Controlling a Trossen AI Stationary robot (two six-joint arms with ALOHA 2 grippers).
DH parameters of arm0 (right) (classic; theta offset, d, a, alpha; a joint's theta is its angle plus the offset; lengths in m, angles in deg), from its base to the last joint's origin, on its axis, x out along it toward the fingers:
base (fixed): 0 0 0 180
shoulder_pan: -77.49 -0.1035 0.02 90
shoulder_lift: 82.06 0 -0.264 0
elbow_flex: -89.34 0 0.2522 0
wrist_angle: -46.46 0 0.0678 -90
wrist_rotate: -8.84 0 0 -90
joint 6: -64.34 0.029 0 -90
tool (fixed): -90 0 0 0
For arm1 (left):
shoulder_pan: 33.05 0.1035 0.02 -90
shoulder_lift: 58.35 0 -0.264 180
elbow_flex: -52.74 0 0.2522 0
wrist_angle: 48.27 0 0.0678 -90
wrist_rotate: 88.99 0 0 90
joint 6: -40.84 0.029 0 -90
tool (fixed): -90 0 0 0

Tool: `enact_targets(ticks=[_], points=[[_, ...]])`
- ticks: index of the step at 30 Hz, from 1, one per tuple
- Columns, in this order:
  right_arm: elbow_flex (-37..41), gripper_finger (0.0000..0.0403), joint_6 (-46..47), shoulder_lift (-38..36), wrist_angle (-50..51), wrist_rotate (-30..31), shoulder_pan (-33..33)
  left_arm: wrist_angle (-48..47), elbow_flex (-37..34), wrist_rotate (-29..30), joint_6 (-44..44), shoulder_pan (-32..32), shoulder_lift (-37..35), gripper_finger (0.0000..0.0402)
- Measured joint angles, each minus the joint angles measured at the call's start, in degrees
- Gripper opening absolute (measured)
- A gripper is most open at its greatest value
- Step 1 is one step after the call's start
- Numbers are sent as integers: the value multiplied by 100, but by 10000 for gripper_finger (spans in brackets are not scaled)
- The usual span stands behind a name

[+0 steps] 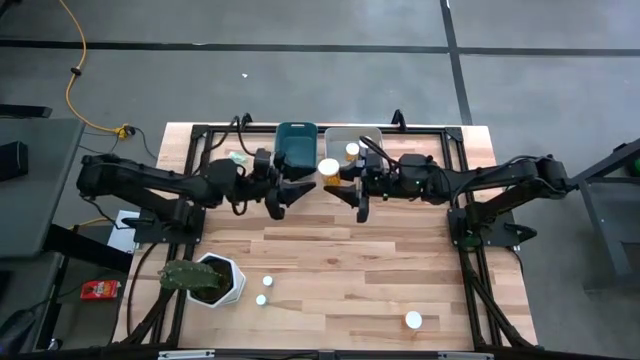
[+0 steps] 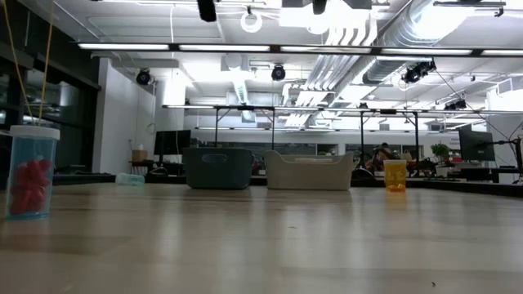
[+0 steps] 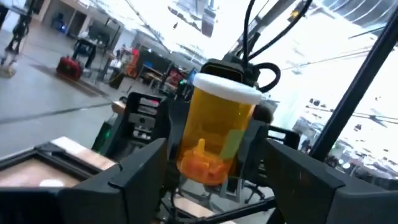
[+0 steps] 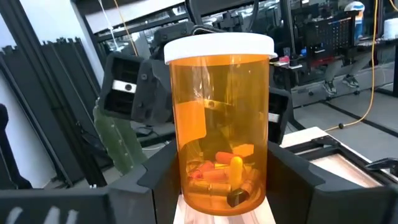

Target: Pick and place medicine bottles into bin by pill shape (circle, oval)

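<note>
An amber medicine bottle [image 4: 217,124] with a white cap and orange pills stands upright between my two grippers, in front of the bins, and also shows in the high view [image 1: 328,168]. My right gripper [image 1: 348,186] is shut on it. My left gripper [image 1: 288,192] faces it from the left. It is open and empty, its fingers [image 3: 140,177] short of the bottle [image 3: 217,130]. Another capped bottle [image 1: 352,150] shows inside the pale bin. Both grippers just show at the top edge of the low view. My right gripper pinches the bottle's lower body [image 4: 186,186] between its two fingers [image 4: 155,180], one on each side. The fingers come level from the table's right side. The bottle stands upright, cap up, lifted clear of the table.
A dark teal bin [image 1: 296,143] and a pale bin [image 1: 370,134] stand side by side at the far edge. A white hexagonal plant pot [image 1: 222,283] is near left. White-capped bottles stand near the front [image 1: 267,282], [image 1: 261,299], [image 1: 413,320]. The low view shows a red-pill bottle [image 2: 33,171].
</note>
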Motion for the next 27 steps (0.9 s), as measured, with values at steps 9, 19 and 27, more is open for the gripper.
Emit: enact_targets(ticks=[9,19,27], points=[[0,181,191,94,-13,-163,-25,-581,824,-345,548,-10,600,255],[0,181,176,94,-18,-359,-170,-874,1209,-347,1018,-4,806,255],[0,181,32,94,-32,-356,-170,-928,1210,-385,1020,-2,806,255]])
